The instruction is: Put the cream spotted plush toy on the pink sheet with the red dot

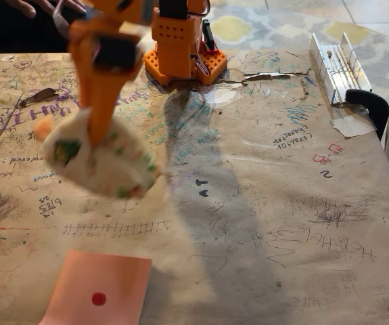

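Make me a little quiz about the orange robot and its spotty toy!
1. True or false: the cream spotted plush toy is already lying on the pink sheet.
2. What colour is the dot on the pink sheet: A) blue, B) red, C) green?
3. Fill in: the gripper is holding the ____ above the table.

Key:
1. False. The toy is held up in the air, farther back than the sheet.
2. B, red.
3. Toy.
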